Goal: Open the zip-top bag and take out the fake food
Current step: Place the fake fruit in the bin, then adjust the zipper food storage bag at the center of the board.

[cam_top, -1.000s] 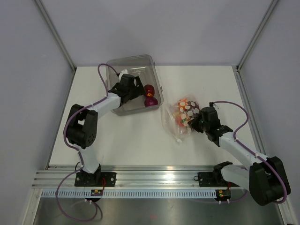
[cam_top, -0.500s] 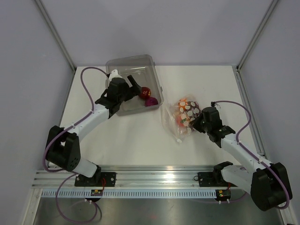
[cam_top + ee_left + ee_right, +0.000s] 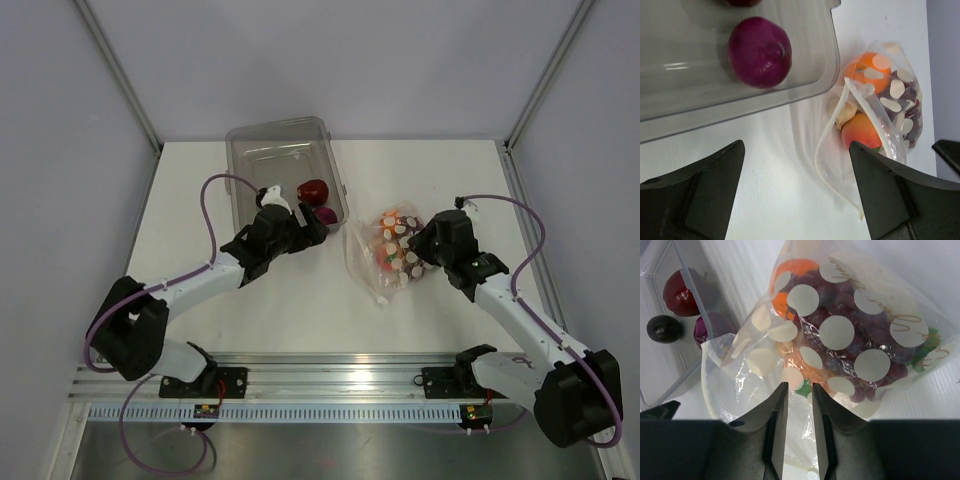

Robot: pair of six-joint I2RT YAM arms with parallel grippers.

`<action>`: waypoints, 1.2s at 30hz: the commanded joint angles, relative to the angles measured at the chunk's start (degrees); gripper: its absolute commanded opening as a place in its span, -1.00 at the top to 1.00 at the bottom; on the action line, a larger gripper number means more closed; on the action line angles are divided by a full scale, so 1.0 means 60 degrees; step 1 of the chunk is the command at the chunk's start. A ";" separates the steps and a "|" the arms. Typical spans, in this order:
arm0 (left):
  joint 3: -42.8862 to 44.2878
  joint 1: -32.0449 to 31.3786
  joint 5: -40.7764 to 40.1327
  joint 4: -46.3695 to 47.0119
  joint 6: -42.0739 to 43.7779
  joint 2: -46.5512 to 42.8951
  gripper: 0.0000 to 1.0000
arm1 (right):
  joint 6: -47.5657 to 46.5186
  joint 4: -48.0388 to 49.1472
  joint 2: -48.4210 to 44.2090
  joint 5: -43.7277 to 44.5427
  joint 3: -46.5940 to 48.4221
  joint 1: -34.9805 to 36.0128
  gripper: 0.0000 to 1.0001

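Swung out of the clear bin (image 3: 240, 150), the left gripper (image 3: 796, 147) hangs spread and empty beside the zip-top bag (image 3: 372, 262) lying right of centre, probably to reach its gaping mouth; the right gripper (image 3: 799, 386), jaws newly parted slightly, sits at the bag's right side, perhaps steadying it, though whether it pinches film I cannot tell; fake food (image 3: 395, 235) fills the bag.

Dotted zip-top bag (image 3: 366, 256) open, fake food (image 3: 395, 236) inside.

Under my matt black right gripper (image 3: 799, 387), the zip-top bag (image 3: 840, 335) is thin, crinkly clear plastic; the fake food (image 3: 860, 131) looks smooth, the bin (image 3: 715, 107) glossy.
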 commanded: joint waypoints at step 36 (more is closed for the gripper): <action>-0.1722 -0.2019 0.0246 0.5394 -0.0188 0.0637 -0.65 | 0.0314 -0.0621 0.0560 0.0791 0.0532 -0.1547 -0.48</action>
